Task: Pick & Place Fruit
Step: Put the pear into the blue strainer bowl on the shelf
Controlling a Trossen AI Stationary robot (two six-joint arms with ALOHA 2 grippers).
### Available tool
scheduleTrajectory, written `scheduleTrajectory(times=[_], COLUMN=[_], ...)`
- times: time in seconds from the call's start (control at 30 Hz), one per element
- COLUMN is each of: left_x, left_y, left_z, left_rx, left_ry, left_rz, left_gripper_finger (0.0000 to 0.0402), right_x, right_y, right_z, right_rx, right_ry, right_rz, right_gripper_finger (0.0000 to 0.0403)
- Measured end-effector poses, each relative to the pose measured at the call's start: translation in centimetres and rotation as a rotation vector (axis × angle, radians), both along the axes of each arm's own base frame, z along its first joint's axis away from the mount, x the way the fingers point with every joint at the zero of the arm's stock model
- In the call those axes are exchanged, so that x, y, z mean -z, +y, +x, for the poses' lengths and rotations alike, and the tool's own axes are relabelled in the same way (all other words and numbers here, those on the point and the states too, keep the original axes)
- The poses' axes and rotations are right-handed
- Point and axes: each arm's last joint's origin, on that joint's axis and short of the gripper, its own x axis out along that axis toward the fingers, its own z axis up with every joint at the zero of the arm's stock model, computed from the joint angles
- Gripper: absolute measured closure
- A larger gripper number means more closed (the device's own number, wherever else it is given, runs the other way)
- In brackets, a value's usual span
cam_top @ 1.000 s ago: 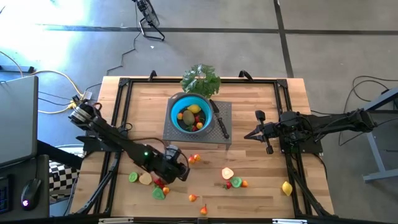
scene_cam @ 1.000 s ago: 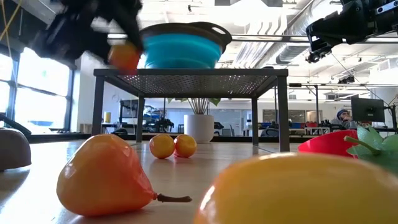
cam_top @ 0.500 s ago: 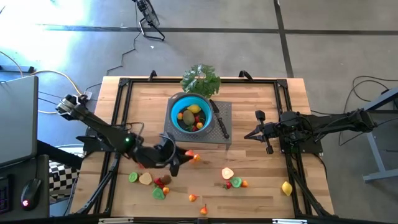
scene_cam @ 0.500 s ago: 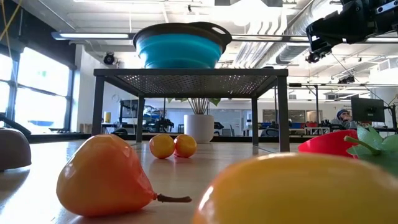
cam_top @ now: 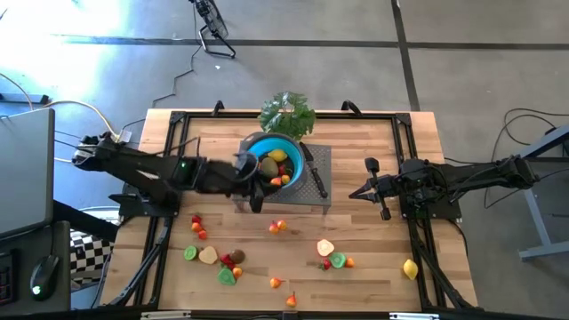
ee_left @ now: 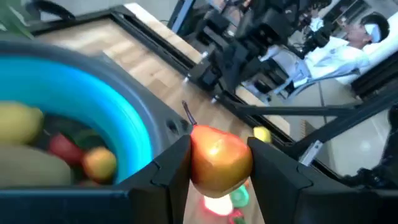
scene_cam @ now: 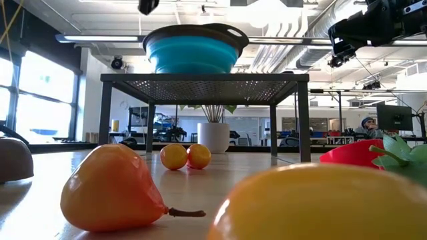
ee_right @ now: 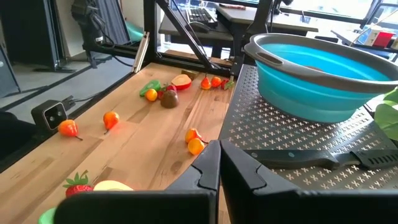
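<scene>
The wooden table (cam_top: 373, 267) carries a perforated metal stand (cam_top: 318, 197), and on that stand sits the blue bowl (cam_top: 298, 157), already holding several toy fruits (cam_top: 271, 165) (yellow, red and green ones among them). Beside the bowl on the stand lies a black-handled knife (cam_top: 315, 178), and a leafy green bunch (cam_top: 286, 114) rests just behind the bowl. The left gripper (cam_top: 255, 185) reaches across to the near left rim of the bowl, its fingers (ee_left: 168, 168) pinching an orange pear-shaped fruit (ee_left: 219, 157) just outside the rim. The right gripper (cam_top: 363, 190) hangs over the table to the right of the stand, its fingers (ee_right: 205, 171) pressed together on nothing. More small fruits (cam_top: 331, 258) lie scattered over the front of the table, including a yellow lemon (cam_top: 410, 268) near the front right corner.
</scene>
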Motion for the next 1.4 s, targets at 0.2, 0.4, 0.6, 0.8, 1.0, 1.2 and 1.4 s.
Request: scheduleTrajectory(times=[0.2, 0.4, 0.6, 0.8, 1.0, 1.2, 1.4], left_x=[-1.2, -1.1, -1.2, -1.3, -0.4, 0.6, 0.9], left_y=[2.8, 4.3, 4.7, 4.6, 4.6, 4.5, 4.5], left_z=[-0.4, -0.7, -0.7, -0.7, 0.6, 1.7, 1.8], left_rx=[-0.067, -0.119, -0.117, -0.111, -0.108, -0.103, -0.088], left_ry=[0.150, 0.209, 0.213, 0.200, 0.227, 0.260, 0.271], left_rz=[0.065, 0.080, 0.092, 0.097, 0.098, 0.100, 0.094], left_gripper_finger=[0.0261, 0.0261, 0.0261, 0.0261, 0.0261, 0.0261, 0.0261], right_x=[0.1, 0.1, 0.1, 0.2, 0.3, 0.4, 0.4], right_y=[0.0, 0.0, 0.1, 0.1, 0.1, 0.1, 0.1], right_z=[0.0, 0.0, -0.1, -0.1, -0.1, -0.1, -0.1], right_rx=[0.002, 0.010, -0.034, -0.033, -0.032, -0.032, -0.031], right_ry=[0.010, 0.020, 0.028, 0.045, 0.050, 0.061, 0.065], right_rz=[0.011, 0.052, 0.066, 0.088, 0.088, 0.086, 0.086], right_gripper_finger=[0.0400, 0.0400, 0.0400, 0.0400, 0.0400, 0.0400, 0.0400])
